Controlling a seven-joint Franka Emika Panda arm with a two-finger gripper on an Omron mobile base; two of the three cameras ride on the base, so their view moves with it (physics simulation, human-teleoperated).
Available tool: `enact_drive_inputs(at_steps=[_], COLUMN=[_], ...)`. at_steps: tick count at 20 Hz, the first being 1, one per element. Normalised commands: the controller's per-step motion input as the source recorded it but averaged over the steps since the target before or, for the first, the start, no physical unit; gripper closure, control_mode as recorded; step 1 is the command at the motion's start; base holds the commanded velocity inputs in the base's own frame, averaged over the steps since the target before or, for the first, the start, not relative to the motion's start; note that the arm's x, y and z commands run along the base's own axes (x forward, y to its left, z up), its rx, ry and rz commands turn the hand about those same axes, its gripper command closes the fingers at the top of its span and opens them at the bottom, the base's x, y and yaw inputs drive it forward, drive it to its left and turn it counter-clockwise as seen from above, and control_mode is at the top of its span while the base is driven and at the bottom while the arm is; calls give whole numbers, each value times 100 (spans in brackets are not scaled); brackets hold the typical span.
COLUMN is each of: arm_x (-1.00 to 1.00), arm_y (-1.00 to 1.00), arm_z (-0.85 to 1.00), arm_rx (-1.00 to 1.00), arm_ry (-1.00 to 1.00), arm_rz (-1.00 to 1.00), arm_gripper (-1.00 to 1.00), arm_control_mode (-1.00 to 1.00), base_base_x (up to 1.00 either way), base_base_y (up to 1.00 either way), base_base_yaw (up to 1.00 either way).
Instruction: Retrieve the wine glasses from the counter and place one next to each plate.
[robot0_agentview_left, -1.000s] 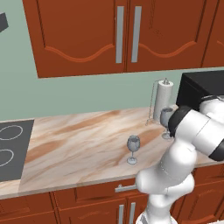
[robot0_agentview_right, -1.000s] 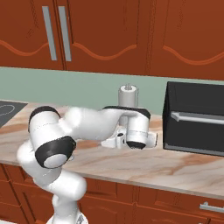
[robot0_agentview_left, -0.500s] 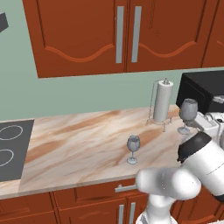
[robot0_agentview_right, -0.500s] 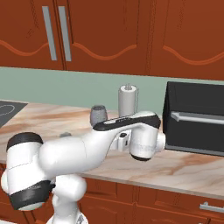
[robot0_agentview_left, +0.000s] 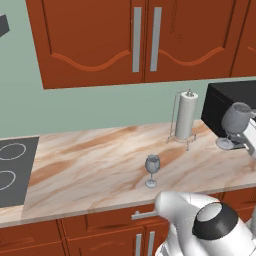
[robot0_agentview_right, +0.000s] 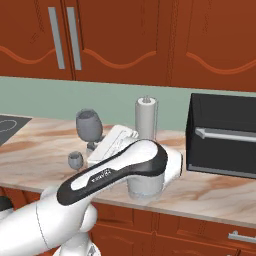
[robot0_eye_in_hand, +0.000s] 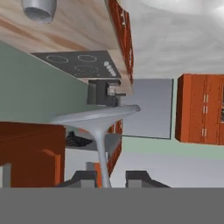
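A grey-blue wine glass (robot0_agentview_left: 236, 119) hangs lifted above the right end of the marbled surface (robot0_agentview_left: 90, 165), its thin stem (robot0_eye_in_hand: 101, 151) pinched between the two dark tips of the pincer (robot0_eye_in_hand: 110, 178), which is nearly closed around it. In the hand view the round foot (robot0_eye_in_hand: 94, 116) reads as a flat disc across the frame, the hand rolled so the room appears turned. The grip on the stem, below the bowl, likely keeps the glass upright for carrying. The second wine glass (robot0_agentview_left: 151, 168) stands alone near the front edge of the surface, apart from the paper towel holder (robot0_agentview_left: 184, 117) and the black microwave (robot0_agentview_right: 223, 135) at the back. Neither plate is in sight, so the carry to a place setting probably lies ahead
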Motion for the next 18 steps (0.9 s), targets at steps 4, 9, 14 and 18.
enact_drive_inputs(at_steps=[4, 9, 14, 18], arm_x=[-67, -72, -23, 0], arm_y=[100, 79, 26, 0], arm_z=[38, 45, 17, 0], arm_rx=[-10, -8, -4, 0], arm_ry=[0, -6, -1, 0], arm_rz=[-18, -14, -3, 0], arm_gripper=[100, 100, 100, 100], arm_control_mode=[-100, -100, 100, 100], base_base_x=[0, 0, -60, -94], base_base_y=[0, 0, -18, -30], base_base_yaw=[0, 0, -6, -47])
